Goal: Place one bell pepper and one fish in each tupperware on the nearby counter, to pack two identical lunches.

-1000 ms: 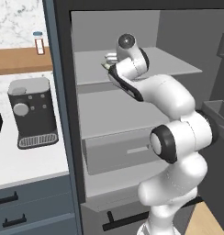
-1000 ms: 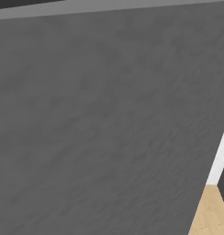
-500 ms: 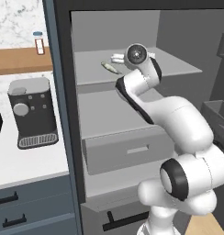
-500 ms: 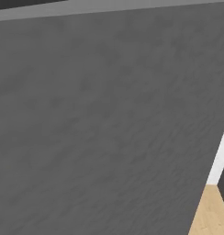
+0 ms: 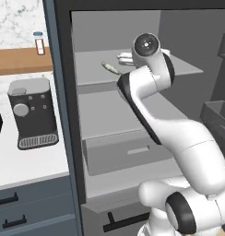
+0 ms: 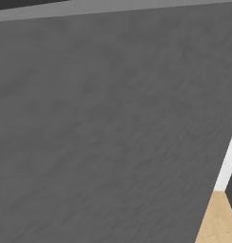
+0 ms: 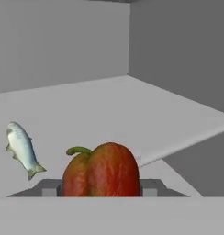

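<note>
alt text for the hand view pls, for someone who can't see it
A red bell pepper with a green stem is held between the gripper's two finger tips, clear of a grey fridge shelf. A small silvery fish lies on the shelf to its left.

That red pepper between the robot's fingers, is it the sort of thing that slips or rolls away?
The bell pepper looks rounded and glossy, so it may well slip if squeezed lightly. Its lobed body would probably rock rather than roll far on the flat shelf. It likely stays firm, unlike the thin fish lying beside it.
</note>
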Controlling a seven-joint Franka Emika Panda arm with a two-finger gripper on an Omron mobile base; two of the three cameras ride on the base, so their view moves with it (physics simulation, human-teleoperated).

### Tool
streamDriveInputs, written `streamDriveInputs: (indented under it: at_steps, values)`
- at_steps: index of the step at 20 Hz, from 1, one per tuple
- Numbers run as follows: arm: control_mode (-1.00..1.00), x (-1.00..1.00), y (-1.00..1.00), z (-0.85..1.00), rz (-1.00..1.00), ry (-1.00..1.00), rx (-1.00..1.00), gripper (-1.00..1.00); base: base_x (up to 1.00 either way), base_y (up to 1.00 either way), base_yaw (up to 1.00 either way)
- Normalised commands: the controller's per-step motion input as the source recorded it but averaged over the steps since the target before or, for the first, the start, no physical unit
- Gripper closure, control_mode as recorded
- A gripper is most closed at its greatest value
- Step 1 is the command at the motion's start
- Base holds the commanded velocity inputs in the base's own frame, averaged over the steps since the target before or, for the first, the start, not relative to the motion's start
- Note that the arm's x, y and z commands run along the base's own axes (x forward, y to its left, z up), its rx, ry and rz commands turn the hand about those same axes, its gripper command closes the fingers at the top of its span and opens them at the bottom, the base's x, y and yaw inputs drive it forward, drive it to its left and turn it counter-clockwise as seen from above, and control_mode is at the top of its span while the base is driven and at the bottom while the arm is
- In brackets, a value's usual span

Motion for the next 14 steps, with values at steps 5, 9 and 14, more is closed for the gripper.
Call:
streamDriveInputs:
  at_steps: [5,9,14]
  values:
    - [-1.0,-1.0,-0.07,-0.49,-0.01,0.0,-0.04,1.0,0.0,0.0,0.0]
    - [-1.0,-1.0,0.0,-0.41,0.0,0.0,-0.03,1.0,0.0,0.0,0.0]
    - [-1.0,-1.0,0.2,-0.37,0.0,0.0,-0.08,1.0,0.0,0.0,0.0]
